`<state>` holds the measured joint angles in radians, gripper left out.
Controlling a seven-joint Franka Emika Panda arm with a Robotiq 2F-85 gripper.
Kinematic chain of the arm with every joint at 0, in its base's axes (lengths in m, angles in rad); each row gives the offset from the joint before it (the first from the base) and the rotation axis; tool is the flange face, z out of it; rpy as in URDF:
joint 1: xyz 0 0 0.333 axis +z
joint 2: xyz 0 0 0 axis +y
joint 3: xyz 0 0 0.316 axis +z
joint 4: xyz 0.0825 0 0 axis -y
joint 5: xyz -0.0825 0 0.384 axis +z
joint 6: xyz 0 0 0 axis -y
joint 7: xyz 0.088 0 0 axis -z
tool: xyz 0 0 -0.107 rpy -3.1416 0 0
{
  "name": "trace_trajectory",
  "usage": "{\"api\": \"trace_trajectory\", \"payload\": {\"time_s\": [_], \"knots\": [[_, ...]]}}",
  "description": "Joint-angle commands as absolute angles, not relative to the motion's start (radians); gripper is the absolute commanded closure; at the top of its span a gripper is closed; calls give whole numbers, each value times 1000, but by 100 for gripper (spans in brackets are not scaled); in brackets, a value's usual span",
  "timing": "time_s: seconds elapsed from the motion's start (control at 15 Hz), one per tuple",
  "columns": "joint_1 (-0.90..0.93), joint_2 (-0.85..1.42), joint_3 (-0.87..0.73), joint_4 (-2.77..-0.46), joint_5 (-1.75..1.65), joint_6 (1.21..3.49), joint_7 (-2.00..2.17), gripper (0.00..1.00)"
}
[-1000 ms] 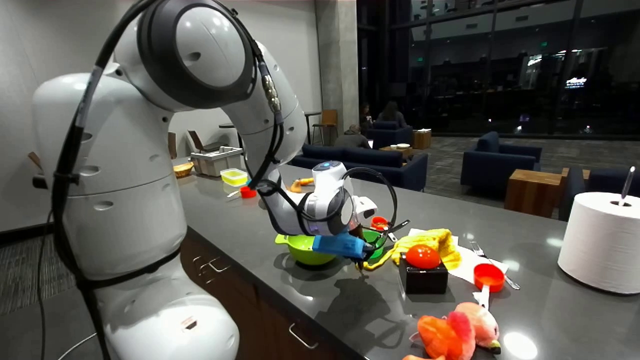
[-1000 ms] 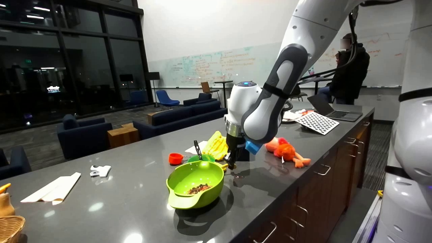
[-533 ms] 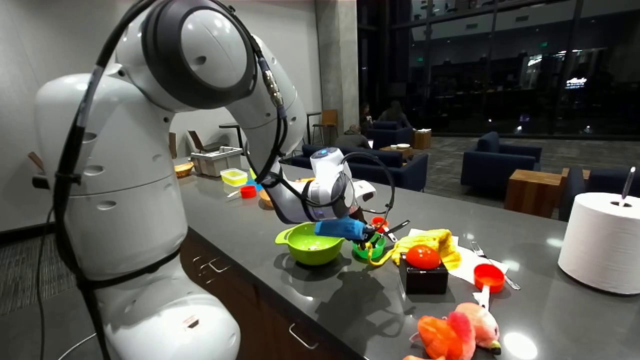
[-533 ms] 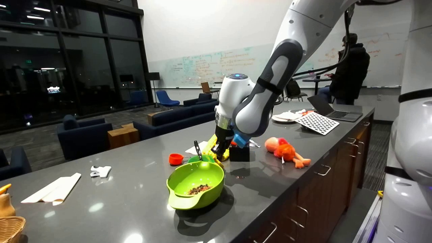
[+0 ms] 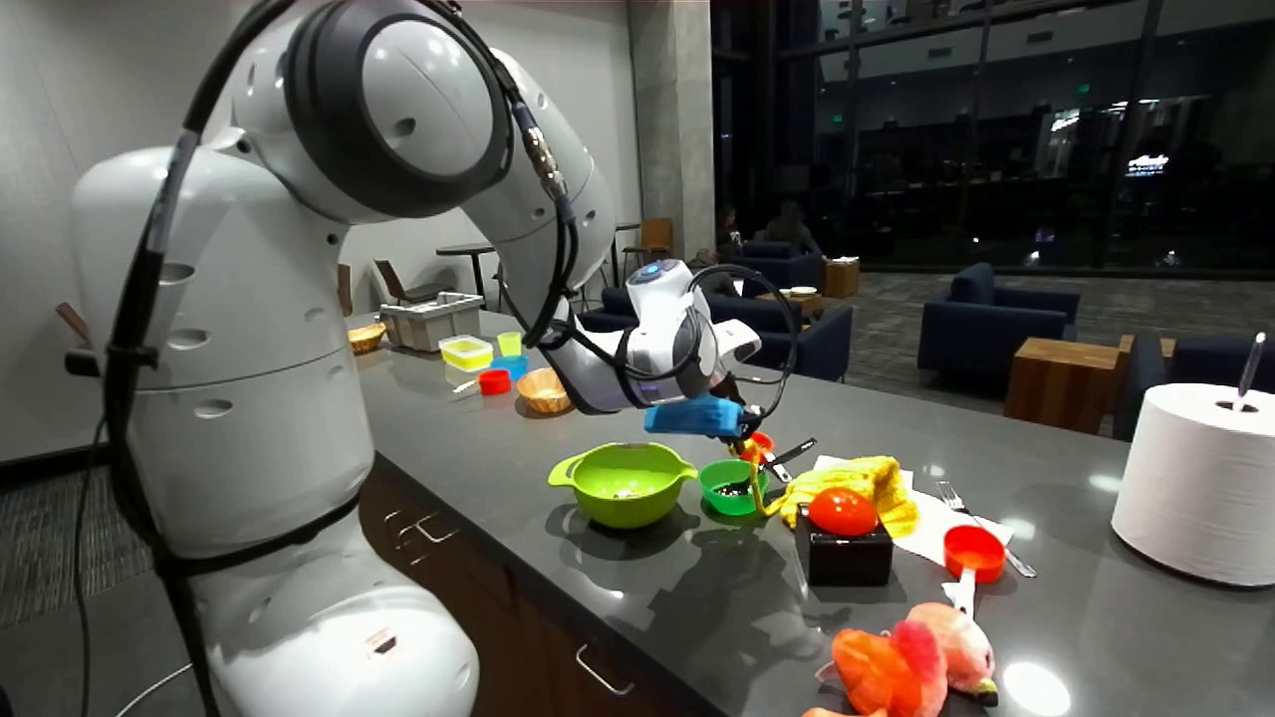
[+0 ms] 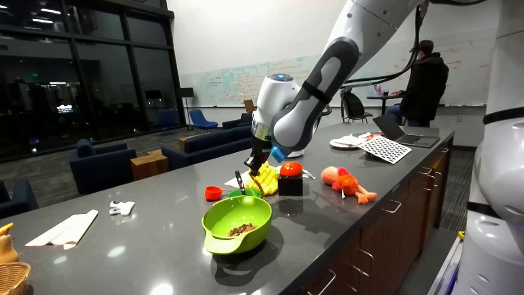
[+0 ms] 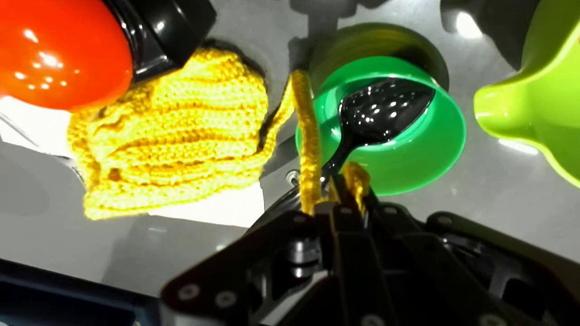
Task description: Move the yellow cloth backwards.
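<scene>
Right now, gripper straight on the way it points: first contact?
Likely the black spoon, at its handle, or the green bowl it rests in; depth is unclear in the wrist view.

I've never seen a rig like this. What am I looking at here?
The white machine is a robot arm; the black part at its end is its gripper. Two pictures are taken from outside the robot; the close-up is taken from its wrist.

On the dark counter lie, among other things, a yellow cloth, a black box with a red dome, a lime-green bowl, a smaller green bowl with a black spoon in it, and an orange plush toy.

The gripper holds the cloth's cord; most of the cloth lies next to the box.
</scene>
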<state>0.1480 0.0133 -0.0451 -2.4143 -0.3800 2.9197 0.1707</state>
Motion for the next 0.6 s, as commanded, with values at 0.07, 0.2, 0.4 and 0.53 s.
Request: {"api": "trace_trajectory", "payload": {"time_s": [0.07, 0.2, 0.4, 0.53], "knots": [[151, 48, -40, -2328, -357, 2894, 155, 99], [149, 66, -37, -2295, -327, 2887, 136, 99], [122, 90, 4, -2238, -240, 2838, 81, 99], [115, 106, 22, -2194, -171, 2780, 42, 99]]}}
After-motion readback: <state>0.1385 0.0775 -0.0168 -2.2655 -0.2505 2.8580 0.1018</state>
